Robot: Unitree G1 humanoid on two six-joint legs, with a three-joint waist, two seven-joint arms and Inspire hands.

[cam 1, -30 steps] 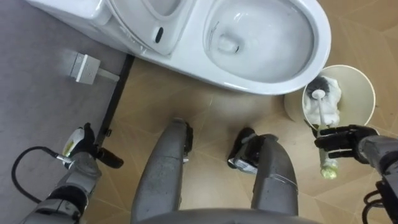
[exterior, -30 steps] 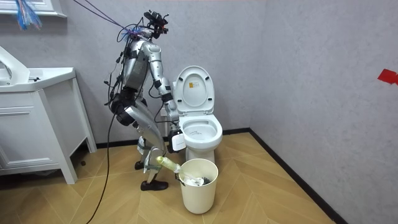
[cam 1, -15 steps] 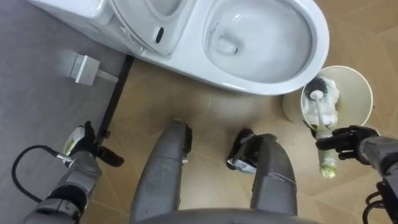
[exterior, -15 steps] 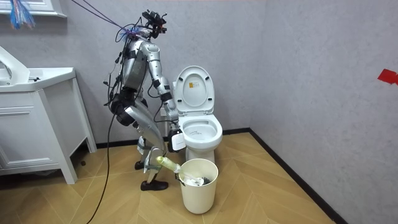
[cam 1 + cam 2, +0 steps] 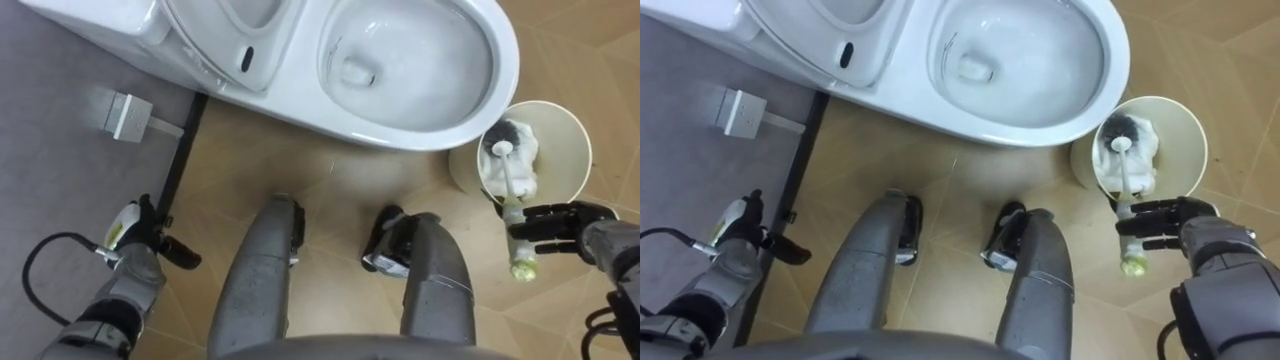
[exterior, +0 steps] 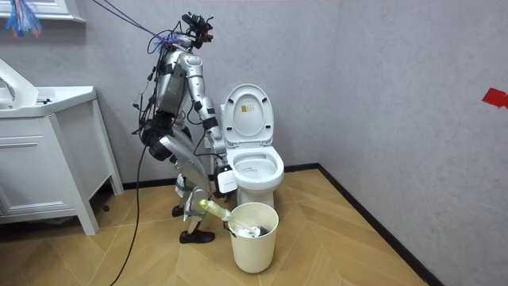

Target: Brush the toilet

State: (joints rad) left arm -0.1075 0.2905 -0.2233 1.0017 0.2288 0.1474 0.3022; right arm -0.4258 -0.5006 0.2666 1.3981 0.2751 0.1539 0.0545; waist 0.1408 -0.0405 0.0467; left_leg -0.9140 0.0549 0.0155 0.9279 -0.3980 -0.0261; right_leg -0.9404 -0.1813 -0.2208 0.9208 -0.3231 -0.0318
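Note:
The white toilet (image 5: 410, 60) stands open right before me, its lid (image 6: 246, 111) up against the cistern. To its right sits a cream bucket (image 5: 578, 140). The toilet brush (image 5: 510, 175) leans in it, its dark bristle head down among white stuff and its yellowish handle end (image 5: 520, 265) sticking out over the rim. My right hand (image 5: 555, 222) is open at that handle just outside the bucket. My left hand (image 5: 135, 245) hangs low at my left by the wall, fingers relaxed and empty. In the room view I stand with bent knees beside the toilet (image 6: 254, 167), the bucket (image 6: 254, 238) in front.
A dark skirting strip (image 5: 185, 140) runs along the grey wall at my left, with a small white box (image 5: 125, 112) on it. A white vanity cabinet (image 6: 48, 159) stands at the room view's left. Wooden floor lies around the bucket.
The whole picture has shifted slightly, so the camera moved. My right hand stays open at the brush in the bucket; nothing else differs.

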